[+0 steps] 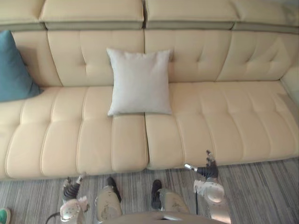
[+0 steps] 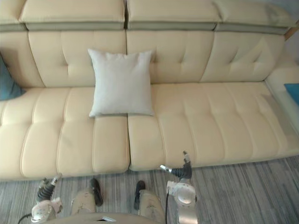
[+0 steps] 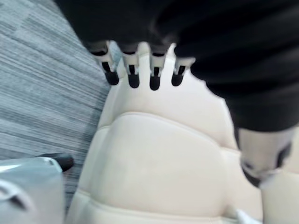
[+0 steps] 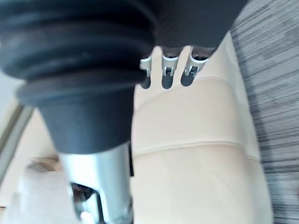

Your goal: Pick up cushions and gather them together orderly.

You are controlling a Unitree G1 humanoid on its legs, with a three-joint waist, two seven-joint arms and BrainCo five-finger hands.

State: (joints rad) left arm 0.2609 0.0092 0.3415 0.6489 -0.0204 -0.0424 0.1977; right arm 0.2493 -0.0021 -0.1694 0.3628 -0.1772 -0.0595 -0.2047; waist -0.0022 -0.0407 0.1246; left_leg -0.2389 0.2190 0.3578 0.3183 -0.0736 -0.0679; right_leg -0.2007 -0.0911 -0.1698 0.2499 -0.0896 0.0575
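Leaning on the sofa backrest (image 1: 196, 56) at twelve o'clock, the white cushion (image 1: 139, 81) stands upright, teal cushion (image 1: 14, 67) at ten, while left hand (image 1: 71, 190) and right hand (image 1: 208, 171) hang empty, straight-fingered, near six.

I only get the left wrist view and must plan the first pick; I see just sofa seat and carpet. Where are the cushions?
Observer: A pale grey cushion leans upright on the sofa backrest, by the middle seam.
Operator: Any others?
Observer: A teal cushion sits at the sofa's left end.
Operator: Is the right hand free?
Observer: Yes, the right hand is open and empty, low before the seat's front edge.
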